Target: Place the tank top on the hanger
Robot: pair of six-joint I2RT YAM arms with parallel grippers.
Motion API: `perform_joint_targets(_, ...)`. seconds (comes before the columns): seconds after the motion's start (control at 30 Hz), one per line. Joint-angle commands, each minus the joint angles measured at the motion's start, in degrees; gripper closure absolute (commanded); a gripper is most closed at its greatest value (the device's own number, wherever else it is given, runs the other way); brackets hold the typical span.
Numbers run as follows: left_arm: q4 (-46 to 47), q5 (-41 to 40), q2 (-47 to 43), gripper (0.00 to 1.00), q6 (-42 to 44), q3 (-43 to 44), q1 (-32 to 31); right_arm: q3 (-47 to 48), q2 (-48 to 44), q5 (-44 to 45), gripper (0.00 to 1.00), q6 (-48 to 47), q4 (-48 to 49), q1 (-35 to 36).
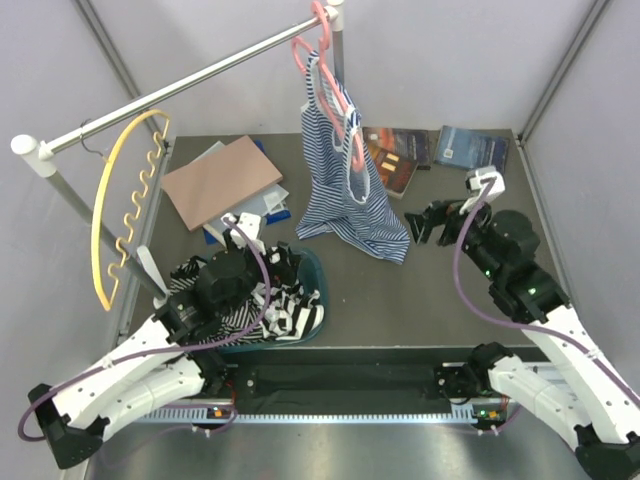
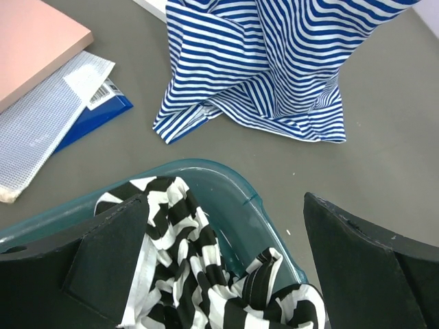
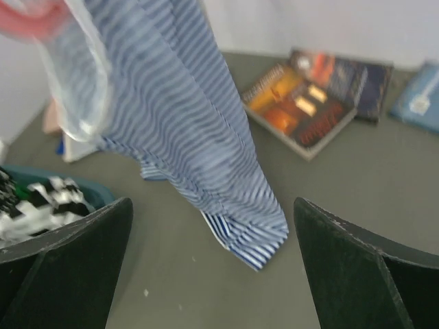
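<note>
Tank top [image 1: 345, 190] hangs on the hanger [image 1: 300, 50], upper centre of frame; we see left gripper [image 1: 243, 228] and right gripper [image 1: 428, 222] released, empty.

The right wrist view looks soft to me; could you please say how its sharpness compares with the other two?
Right wrist: blurred throughout, with the tank top smeared and the books soft. Left wrist: crisp stripes. Top external: sharp and evenly lit.

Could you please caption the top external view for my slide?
Blue-striped tank top hanging on the pink hanger, hem touching the table.
</note>
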Motion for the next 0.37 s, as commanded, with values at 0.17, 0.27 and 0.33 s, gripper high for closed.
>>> perform_joint_targets(0.17, -1.1, -3.0, -4.8, 0.01, -4.0, -2.4, -0.1, -12.4, -7.4, 4.8, 0.00, 3.5, 1.8, -1.7)
perform_joint_targets(0.27, -1.6, -3.9, -4.2, 0.01, -4.0, -1.8, -0.1, -12.8, -7.6, 4.8, 0.00, 3.7, 2.1, -1.7)
perform_joint_targets(0.33, -2.4, -4.8, -3.6, 0.01, -4.5, -1.5, 0.0, -13.1, -7.8, 4.5, 0.00, 3.4, 2.2, -1.6)
